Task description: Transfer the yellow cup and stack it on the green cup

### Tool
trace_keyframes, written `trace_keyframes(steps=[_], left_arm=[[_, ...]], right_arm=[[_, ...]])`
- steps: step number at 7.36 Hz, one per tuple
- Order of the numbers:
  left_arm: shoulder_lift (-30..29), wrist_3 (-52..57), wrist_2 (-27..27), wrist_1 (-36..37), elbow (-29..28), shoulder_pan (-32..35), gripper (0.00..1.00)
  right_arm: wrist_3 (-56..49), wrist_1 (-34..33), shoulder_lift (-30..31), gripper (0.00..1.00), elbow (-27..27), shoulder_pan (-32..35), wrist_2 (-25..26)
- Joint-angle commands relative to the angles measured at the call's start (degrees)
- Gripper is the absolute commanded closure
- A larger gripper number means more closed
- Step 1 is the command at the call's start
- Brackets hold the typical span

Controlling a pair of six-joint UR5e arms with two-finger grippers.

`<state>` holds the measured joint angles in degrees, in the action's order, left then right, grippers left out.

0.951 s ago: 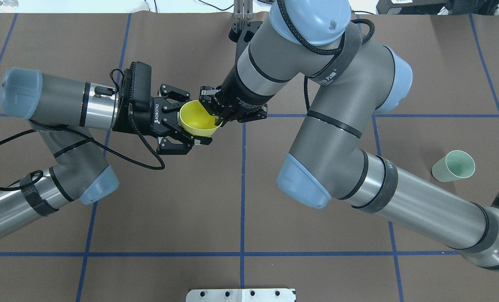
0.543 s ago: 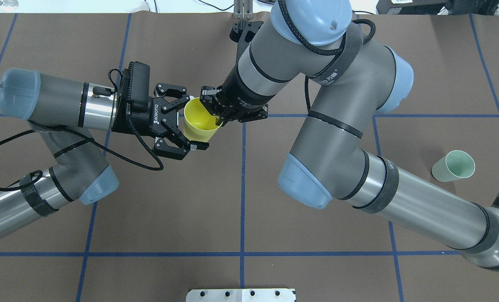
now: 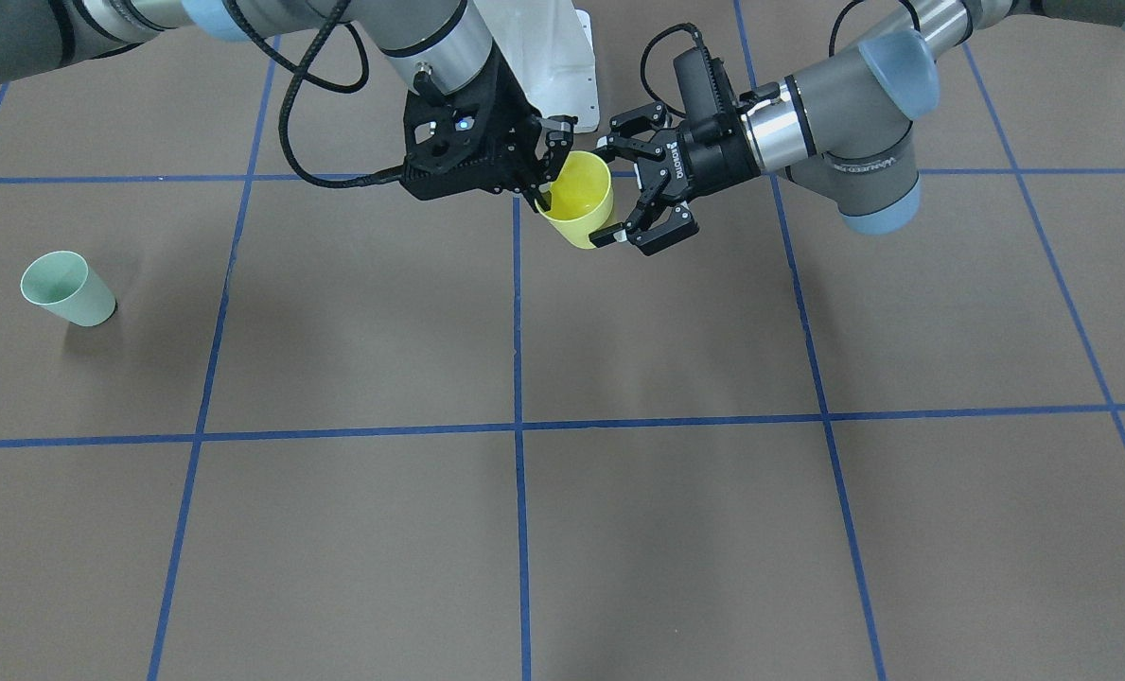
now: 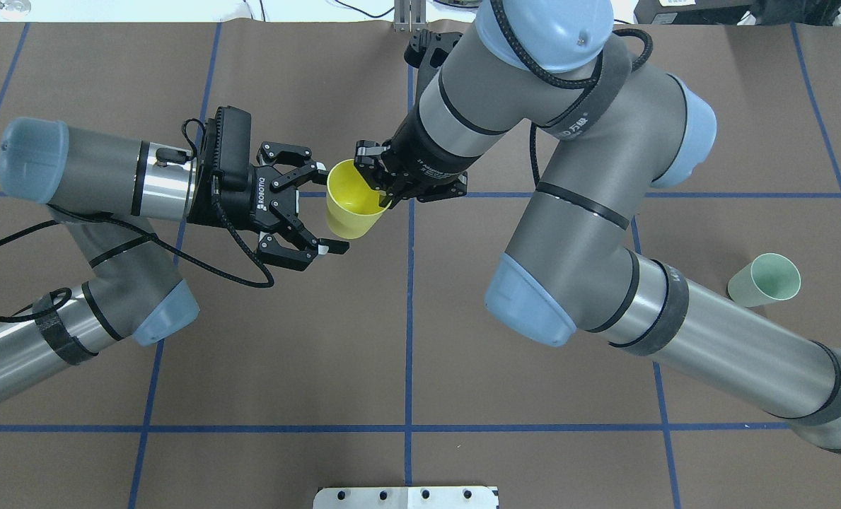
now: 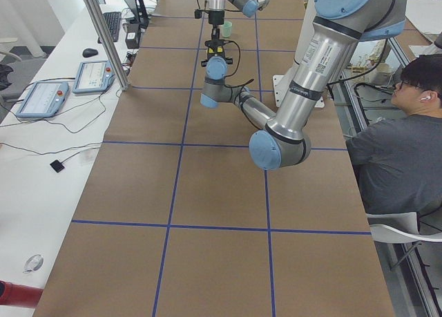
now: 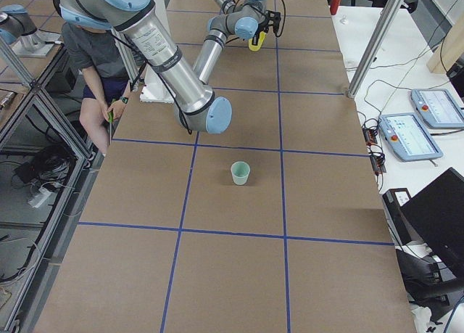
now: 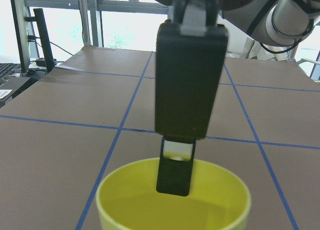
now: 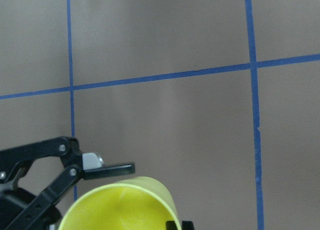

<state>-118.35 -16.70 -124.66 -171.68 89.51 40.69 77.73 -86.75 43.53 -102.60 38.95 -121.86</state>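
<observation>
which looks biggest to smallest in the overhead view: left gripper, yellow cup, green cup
1. left gripper, spread open, clearly largest.
2. yellow cup and green cup look about alike; the yellow one is held up nearer the camera, so no ranking.

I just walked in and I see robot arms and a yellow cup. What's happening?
The right tool pinches the rim of the yellow cup, with one finger inside it. The left tool is open right beside the cup, not gripping it. It looks like one arm is passing the cup to the other. The green cup stands alone far off on the table, with nothing stacked on it yet.
</observation>
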Motion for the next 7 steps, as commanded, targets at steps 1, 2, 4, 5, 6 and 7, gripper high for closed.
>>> trace_keyframes(steps=[1, 2, 4, 5, 6, 7], left_arm=[[0.92, 0.36, 0.12, 0.03, -0.13, 0.00, 0.00], [1.10, 0.36, 0.21, 0.20, -0.30, 0.09, 0.00], [1.10, 0.36, 0.56, 0.03, -0.57, 0.35, 0.00], [2.15, 0.18, 4.22, 0.20, -0.39, 0.70, 0.00], [3.55, -0.43, 5.21, 1.51, -0.48, 1.05, 0.00], [5.30, -0.61, 5.31, 4.13, -0.48, 2.19, 0.00]], right_arm=[[-1.08, -1.66, 2.78, 1.00, -0.59, 4.01, -0.31], [-1.87, -3.32, 2.96, 1.00, -0.41, 5.07, 0.12], [-4.23, -5.09, 4.97, 1.00, -0.24, 9.54, -0.22], [-7.21, -5.10, 7.33, 1.00, -0.15, 11.92, -0.49], [-10.11, -5.18, 9.45, 1.00, 0.11, 14.29, -0.58], [-12.66, -5.19, 11.38, 1.00, 0.20, 15.71, -0.49]])
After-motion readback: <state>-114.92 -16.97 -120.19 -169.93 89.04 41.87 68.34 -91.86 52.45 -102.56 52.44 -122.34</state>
